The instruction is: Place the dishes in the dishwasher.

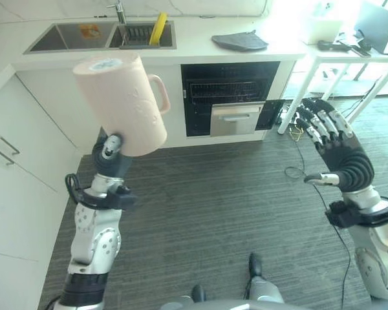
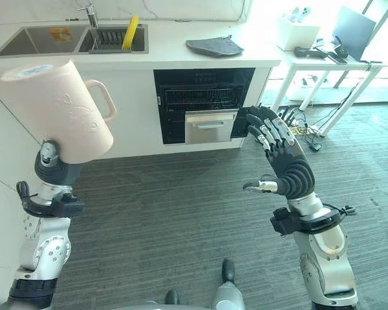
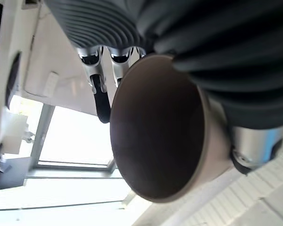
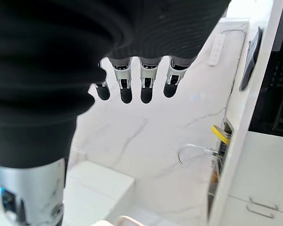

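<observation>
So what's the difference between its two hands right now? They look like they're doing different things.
The left hand is closed around a pink mug and holds it up, tilted, with the handle toward the dishwasher. The right hand holds nothing. The left hand's fingers curl around the mug, while the right hand's fingers are straight and spread. Both hands are raised in the air above the grey floor, short of the counter.

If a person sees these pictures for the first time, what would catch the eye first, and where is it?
First comes the large pale pink mug, held upside down and high in the left hand, in front of the white cabinets. Next is the right hand, raised with straight fingers and holding nothing, to the right of the open dishwasher under the counter. Behind, a yellow plate stands on edge in the sink.
</observation>
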